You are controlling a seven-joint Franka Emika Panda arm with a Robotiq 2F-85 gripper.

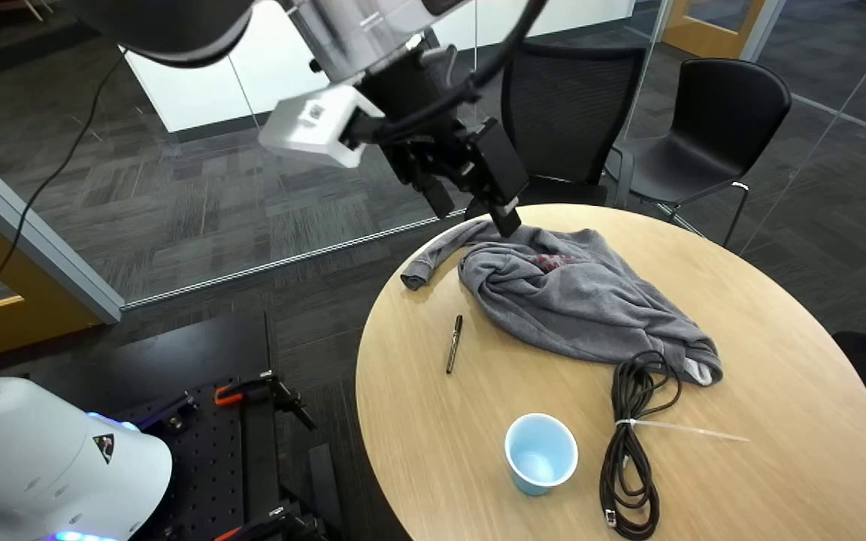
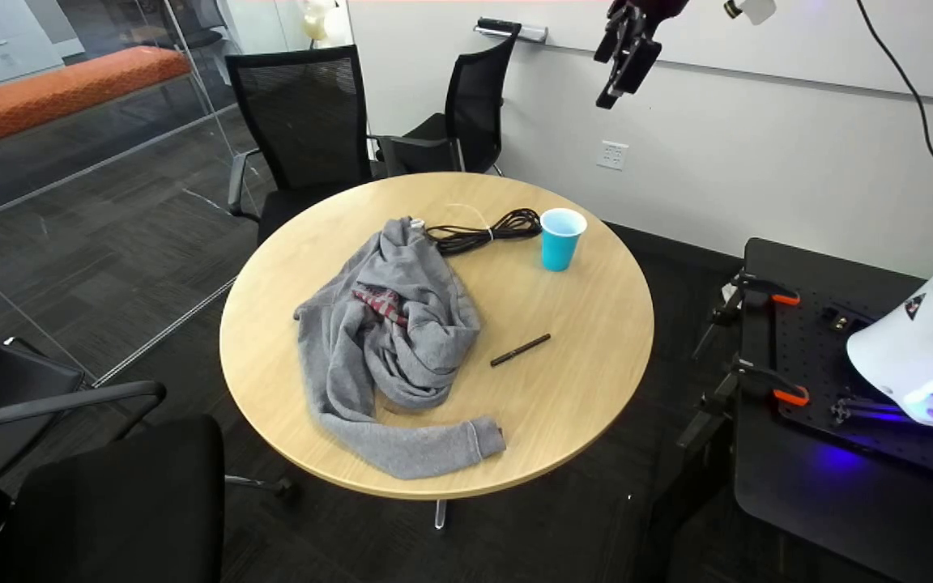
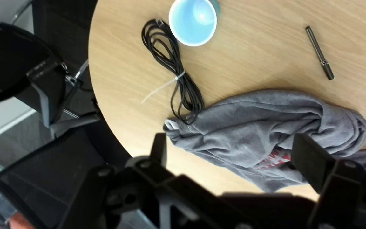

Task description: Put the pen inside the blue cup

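On the woodgrain table (image 1: 801,376) rest a slim pen (image 1: 454,346) and tapered cup (image 1: 541,453).

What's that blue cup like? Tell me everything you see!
The blue cup is round and light blue, with a whitish rim. It narrows toward its base, and no handle shows. I can't tell if it's paper or plastic. It stands upright, looks empty and touches only the table, beside but apart from the coiled cable.

the blue cup (image 2: 559,248) looks smooth, the grey cloth (image 1: 587,300) matt, the table (image 1: 418,409) wood-grained.
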